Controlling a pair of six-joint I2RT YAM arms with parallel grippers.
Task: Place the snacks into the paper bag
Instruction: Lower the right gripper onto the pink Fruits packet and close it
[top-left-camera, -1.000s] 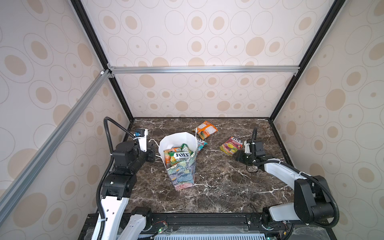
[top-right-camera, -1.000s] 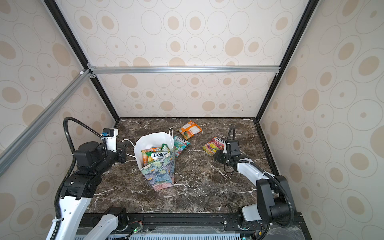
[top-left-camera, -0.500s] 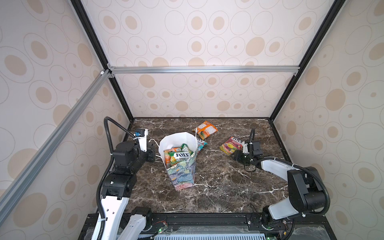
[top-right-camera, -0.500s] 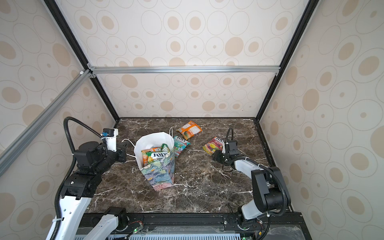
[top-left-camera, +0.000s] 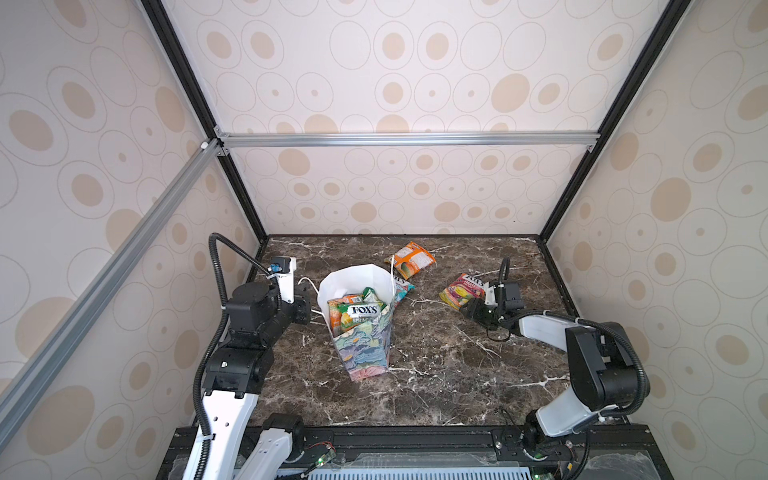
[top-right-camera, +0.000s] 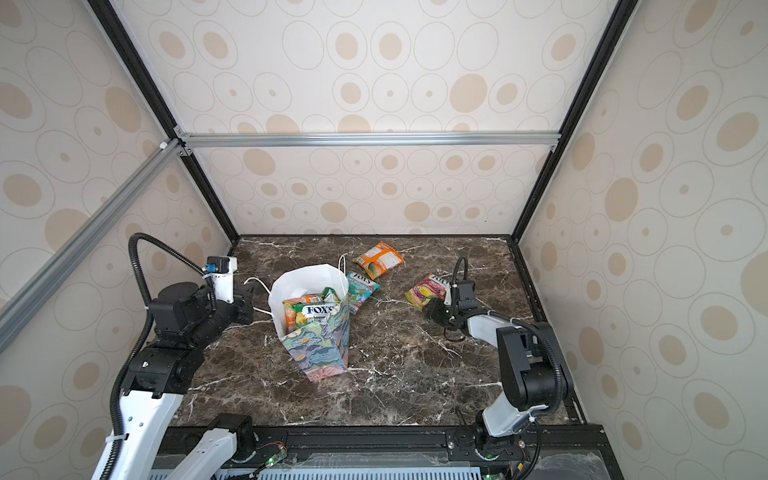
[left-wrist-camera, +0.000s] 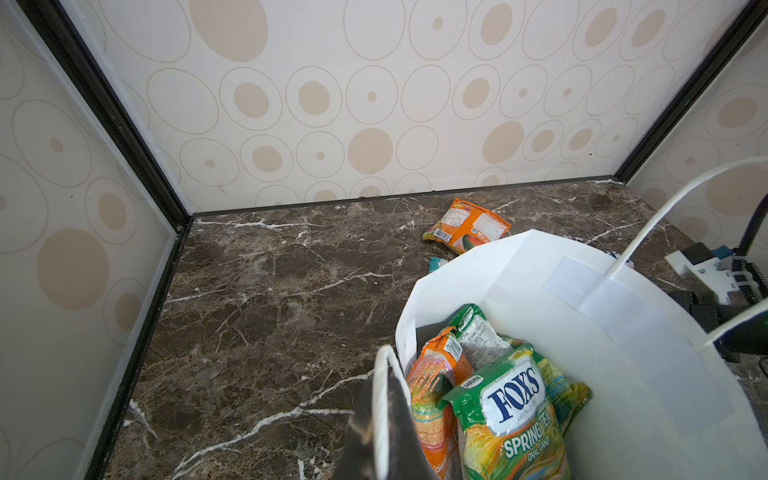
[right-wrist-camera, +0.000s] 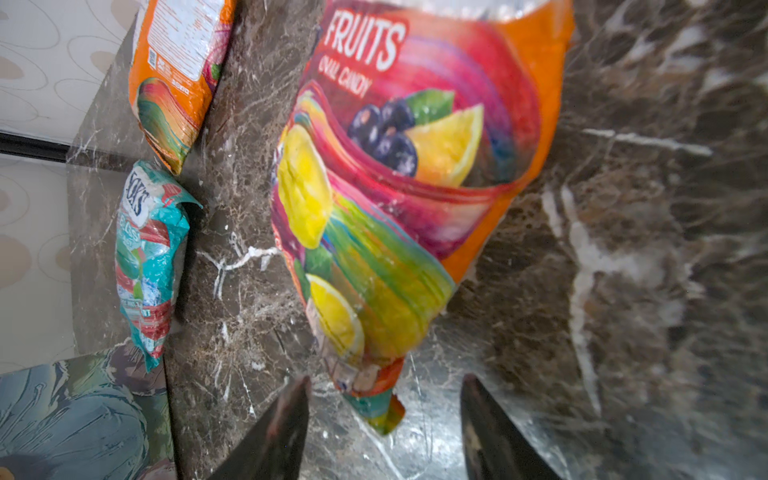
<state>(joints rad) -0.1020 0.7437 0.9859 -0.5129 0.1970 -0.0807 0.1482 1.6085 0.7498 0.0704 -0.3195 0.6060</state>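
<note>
1. A paper bag (top-left-camera: 365, 353) printed in pastel blue, green and pink stands upright with its white mouth open, near the middle of a dark marbled surface (top-left-camera: 436, 365)
2. The left pincer (left-wrist-camera: 381, 415) reaches in from the left and is closed on the white cord handle of the bag
3. Inside the bag, a green packet (left-wrist-camera: 511, 407) marked "FOX'S" lies on top, touching a second orange packet (left-wrist-camera: 432, 390) beside it; more packets sit beneath, mostly hidden
4. Three snacks lie outside the bag on the surface: an orange packet (top-left-camera: 409, 259) towards the back wall, a teal packet (top-right-camera: 359, 289) just beside the bag's far right edge, and a red and yellow packet (top-left-camera: 461, 289) well to the right of the bag
5. The right pincer (right-wrist-camera: 386, 380) sits low over the surface with its jaws apart, and the near end of the red and yellow packet lies between its fingertips; I cannot tell whether either fingertip touches the packet
6. In both top views the right arm stretches low across the surface from the front right corner
</note>
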